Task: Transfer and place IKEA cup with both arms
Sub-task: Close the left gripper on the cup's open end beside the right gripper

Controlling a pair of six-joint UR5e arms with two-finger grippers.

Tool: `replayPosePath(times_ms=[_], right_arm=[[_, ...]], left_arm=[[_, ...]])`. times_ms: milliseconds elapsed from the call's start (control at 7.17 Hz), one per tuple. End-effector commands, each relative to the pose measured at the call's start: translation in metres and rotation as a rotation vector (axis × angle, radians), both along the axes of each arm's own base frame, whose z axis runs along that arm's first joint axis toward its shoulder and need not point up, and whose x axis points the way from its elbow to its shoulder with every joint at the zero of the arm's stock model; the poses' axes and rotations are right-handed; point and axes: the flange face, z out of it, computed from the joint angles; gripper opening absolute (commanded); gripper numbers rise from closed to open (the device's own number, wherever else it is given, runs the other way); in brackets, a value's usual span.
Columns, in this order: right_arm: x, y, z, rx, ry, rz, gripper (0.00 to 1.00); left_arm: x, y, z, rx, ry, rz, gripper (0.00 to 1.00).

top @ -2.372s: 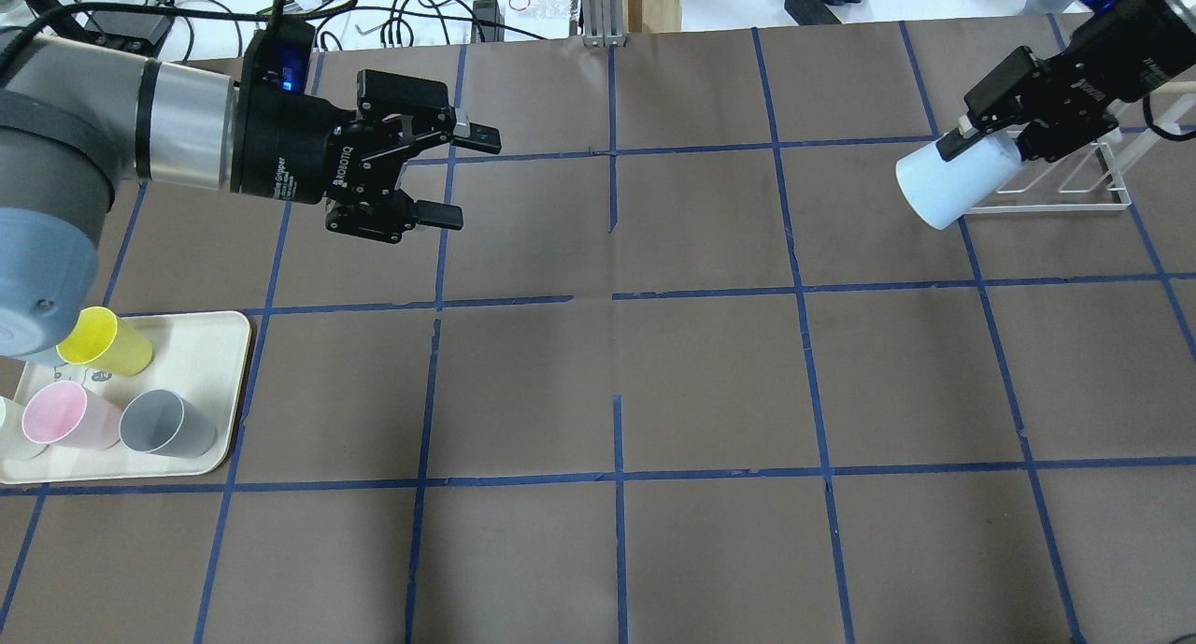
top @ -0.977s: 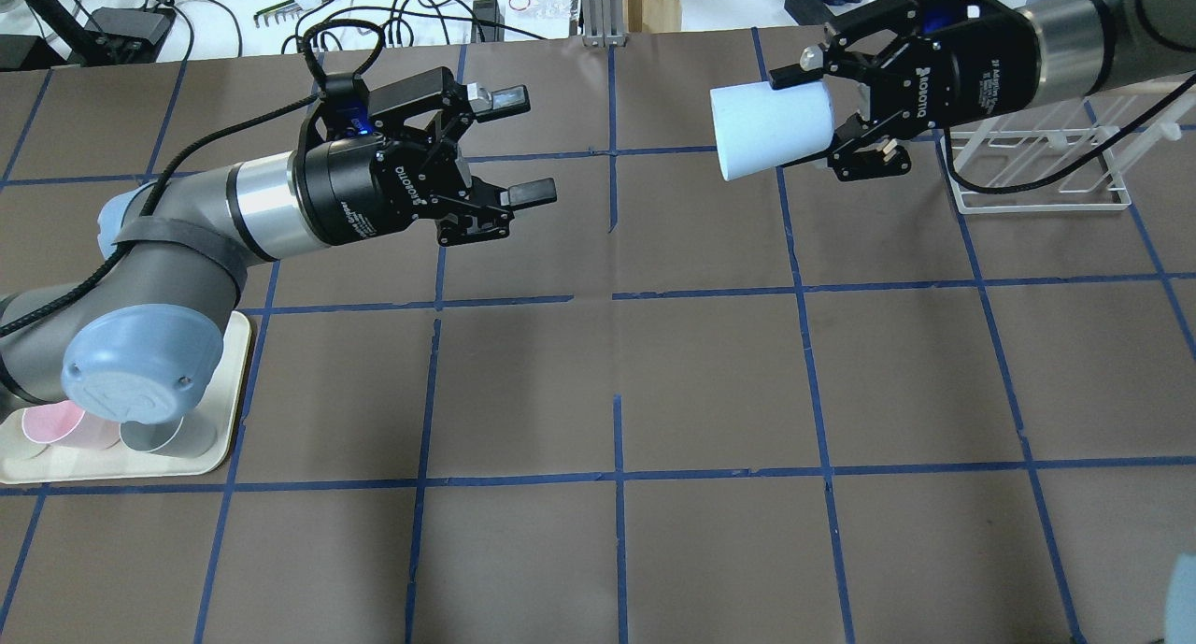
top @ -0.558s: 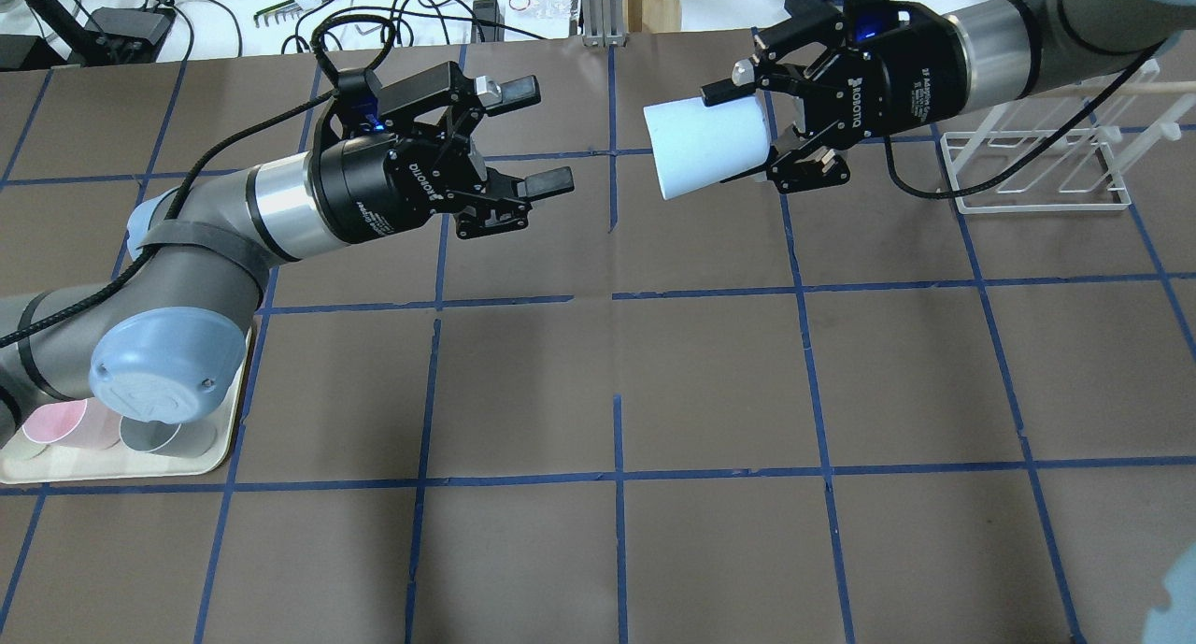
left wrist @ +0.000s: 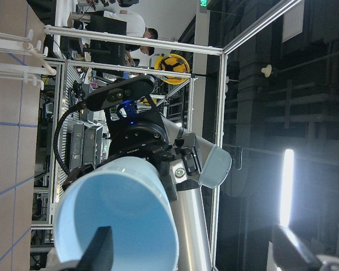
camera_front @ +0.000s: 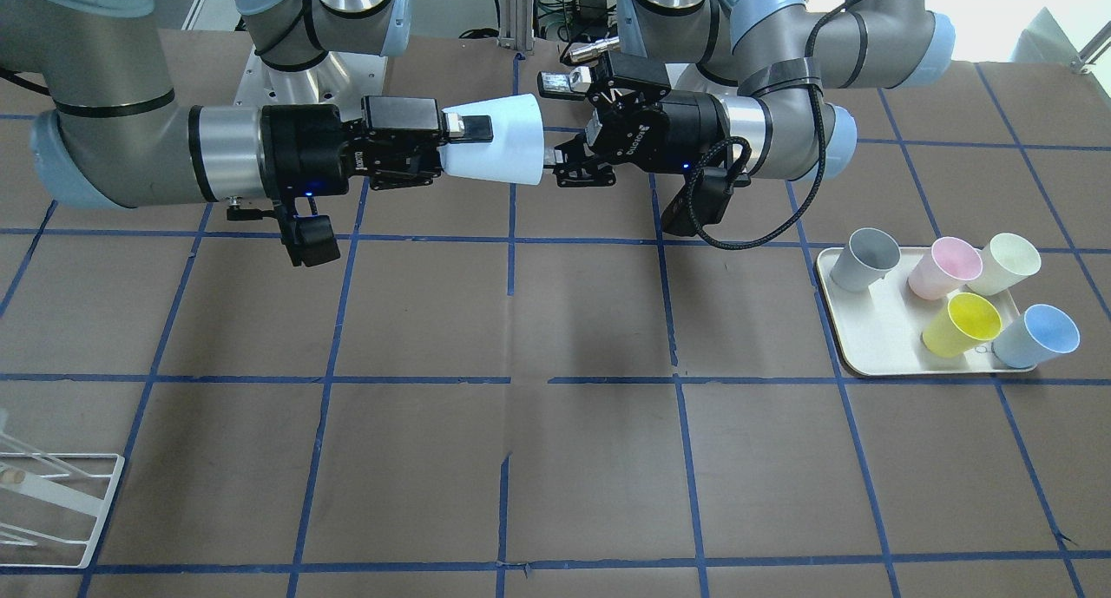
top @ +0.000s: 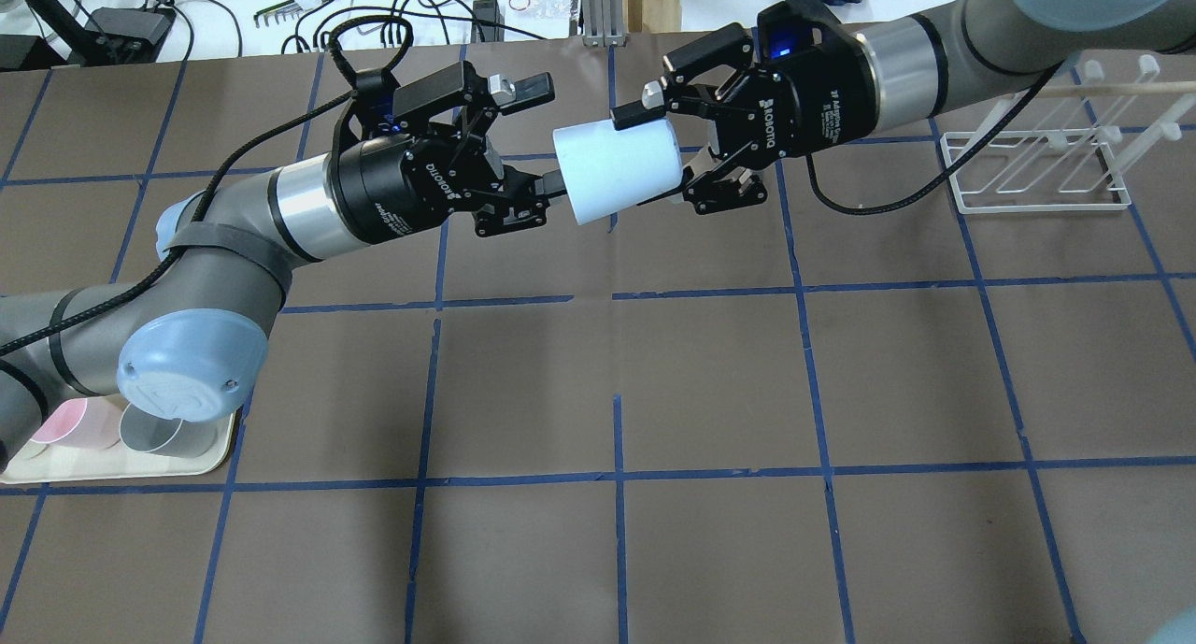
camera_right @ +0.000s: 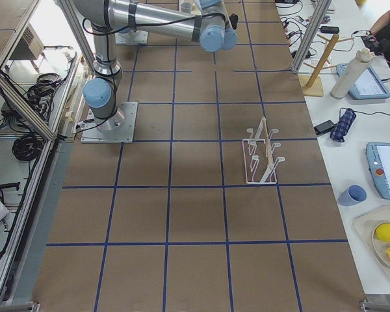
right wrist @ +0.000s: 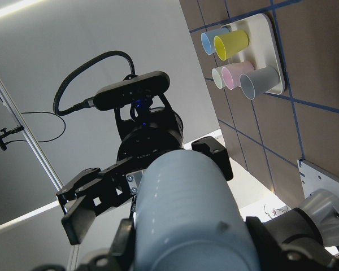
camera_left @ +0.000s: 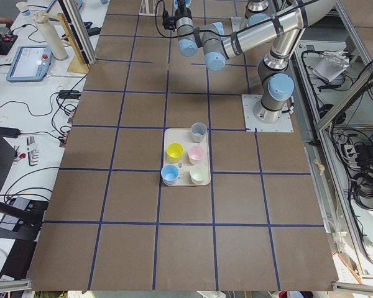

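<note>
Quick status from me: my right gripper (top: 651,155) is clamped on the narrow bottom end of the IKEA cup (top: 617,170), with a finger on each side of it. The cup hangs sideways in the air over the far-middle bit of the table (top: 710,382), roughly above the centre tape line. Its wide mouth points straight at my left gripper (top: 540,136), which is spread wide and isn't gripping anything. From overhead, that gripper's lower finger (top: 547,184) sits right up against the cup's rim, while the upper one stands clear of it. The left wrist cam looks straight into the sky-blue inside. One fingertip (left wrist: 101,251) shows in front of the mouth and the other is way off to the side. Honestly I can't tell if that near finger is inside the cup or just at the edge. My left arm (top: 234,223) and right arm (top: 934,41) reach in toward each other from opposite sides. Well apart from all this, on my left side, sits the cream tray (camera_front: 868,355). It has five other cups on it, mouths up: a grey cup (camera_front: 859,259), a pink cup (camera_front: 946,266), a pale cup (camera_front: 1007,261), a yellow cup (camera_front: 963,323) and a blue cup (camera_front: 1041,336).
</note>
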Motion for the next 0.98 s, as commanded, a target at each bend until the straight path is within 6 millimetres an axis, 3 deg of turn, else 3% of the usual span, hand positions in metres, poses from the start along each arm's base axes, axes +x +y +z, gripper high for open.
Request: replayPosePath(times_ms=[0,419,558,698,837], right_arm=[[0.0105,0.0032,-0.0003,-0.003,-0.006,0.01,0.43],[0.0105,0.0022,-0.0012,-0.002,-0.006,0.01,0.47],[0.0105,0.0025,-0.0018,0.001,-0.005,0.009,0.48],[0.0105,0.0022,-0.0012,0.001,-0.005,0.009,0.5],[0.0105,0.0022,-0.0012,0.003,-0.005,0.009,0.5]], left_arm=[[-0.0007,0.0003,-0.001,0.004,-0.001,-0.002,0.89],[-0.0002,0.0017,0.0007,0.016,-0.001,-0.004,0.81],[-0.0003,0.0021,0.0012,0.014,-0.002,-0.005,0.59],[-0.0003,0.0027,0.0026,0.011,-0.002,-0.005,0.42],[-0.0004,0.0034,0.0039,0.01,-0.002,-0.005,0.37]])
